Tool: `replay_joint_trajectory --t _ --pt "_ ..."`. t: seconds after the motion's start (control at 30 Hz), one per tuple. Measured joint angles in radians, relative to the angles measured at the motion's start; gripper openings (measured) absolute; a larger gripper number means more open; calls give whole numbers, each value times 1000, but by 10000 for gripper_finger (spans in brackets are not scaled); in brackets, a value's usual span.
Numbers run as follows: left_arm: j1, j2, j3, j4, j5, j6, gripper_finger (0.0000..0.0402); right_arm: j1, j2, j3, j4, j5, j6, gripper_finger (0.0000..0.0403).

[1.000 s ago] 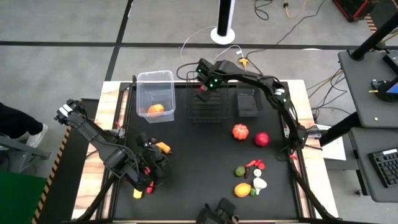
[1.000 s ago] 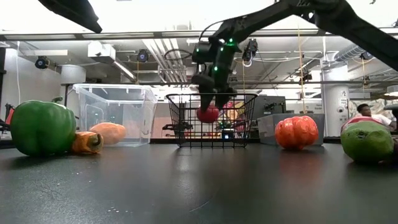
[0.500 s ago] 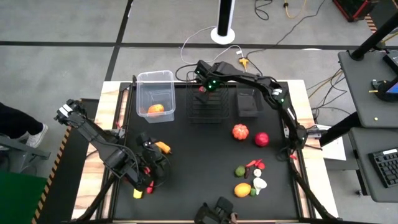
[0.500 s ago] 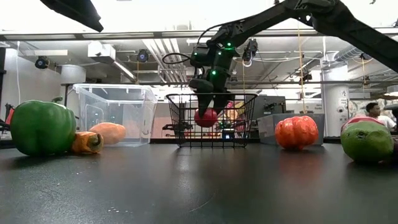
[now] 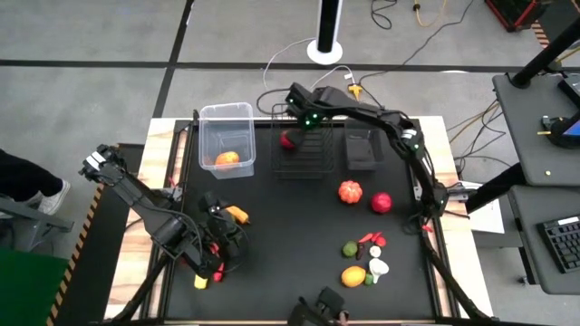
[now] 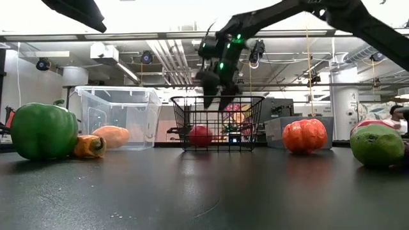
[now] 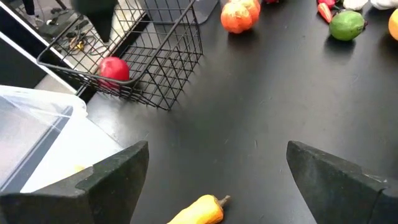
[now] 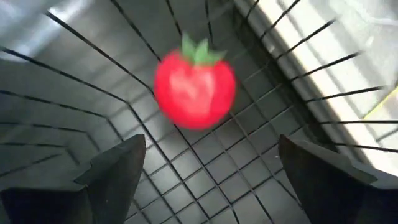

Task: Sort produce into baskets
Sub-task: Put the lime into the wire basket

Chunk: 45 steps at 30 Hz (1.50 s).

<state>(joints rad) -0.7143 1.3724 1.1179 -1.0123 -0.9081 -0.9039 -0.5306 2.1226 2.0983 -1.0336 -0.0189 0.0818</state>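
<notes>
Black wire-mesh basket (image 6: 217,122); clear glossy plastic tub (image 5: 226,136); matt black tabletop (image 5: 290,235); glossy tomato (image 8: 195,87).

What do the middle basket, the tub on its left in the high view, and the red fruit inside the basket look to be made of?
Basket: thin black wire, likely coated metal, an open grid you can see through. Tub: clear, glossy plastic; the orange piece inside shows through its wall. Red fruit: a toy tomato, probably smooth moulded plastic or foam, evenly red with a flat green leaf cap.
</notes>
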Motion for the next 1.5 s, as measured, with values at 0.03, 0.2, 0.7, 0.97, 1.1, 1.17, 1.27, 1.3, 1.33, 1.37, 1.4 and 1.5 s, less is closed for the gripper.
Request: replay_joint_trajectory --t 0.03,0.2,0.7,0.97,1.1,1.17,1.27,1.3,1.33,1.37,1.4,1.5 --pt "0 0 0 1 0 0 361 0 -14 1 0 0 4 359" --pt "0 0 0 10 0 -12 361 31 -87 -15 -13 -2 5 359" --pt "0 0 -2 65 36 -23 361 340 -545 -325 146 308 41 359" --pt "0 1 -2 108 80 -23 361 478 -796 -623 314 387 155 359" --pt "0 1 -2 130 139 -23 361 575 -863 -734 329 385 247 359" --pt "0 1 -2 140 146 -23 361 623 -882 -778 328 387 303 359" --pt "0 1 -2 146 148 -19 361 690 -894 -825 291 384 387 359" --pt "0 1 -2 146 148 -11 361 706 -894 -833 264 380 419 359" --pt "0 1 -2 147 148 -3 361 720 -891 -841 235 378 453 359" --pt "0 1 -2 147 148 1 361 731 -888 -846 205 380 487 359" --pt "0 1 -2 147 146 2 361 741 -883 -850 178 382 523 359" --pt "0 1 -2 149 129 4 361 768 -864 -860 86 386 615 359"
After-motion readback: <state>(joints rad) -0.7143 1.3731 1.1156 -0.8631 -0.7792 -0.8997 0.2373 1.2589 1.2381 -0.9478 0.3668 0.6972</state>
